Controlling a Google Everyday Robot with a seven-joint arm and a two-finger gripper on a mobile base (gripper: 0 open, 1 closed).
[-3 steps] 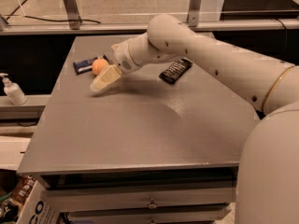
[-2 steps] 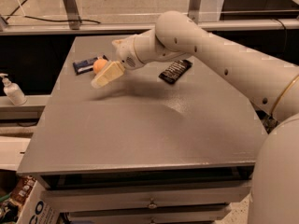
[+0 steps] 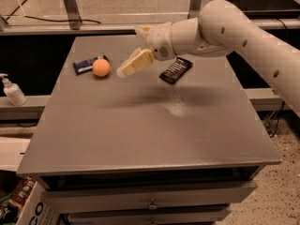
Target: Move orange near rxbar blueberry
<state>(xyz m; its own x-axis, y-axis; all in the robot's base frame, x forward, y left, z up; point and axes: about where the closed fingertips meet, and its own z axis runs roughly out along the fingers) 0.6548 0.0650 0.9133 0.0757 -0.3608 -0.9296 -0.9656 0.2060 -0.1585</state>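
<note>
The orange (image 3: 101,67) rests on the grey table (image 3: 140,135) at its far left, touching or almost touching the right end of the dark blue rxbar blueberry (image 3: 86,65). My gripper (image 3: 129,51) hangs above the table to the right of the orange, apart from it. Its fingers are open and hold nothing. One cream finger (image 3: 135,63) points down-left toward the orange.
A black-wrapped bar with white text (image 3: 176,70) lies on the table just right of the gripper. A white pump bottle (image 3: 12,91) stands on a ledge left of the table. A cardboard box (image 3: 23,205) sits on the floor at lower left.
The gripper has drawn back to the right and slightly up, away from the orange. The orange stays in place beside the blue bar.
</note>
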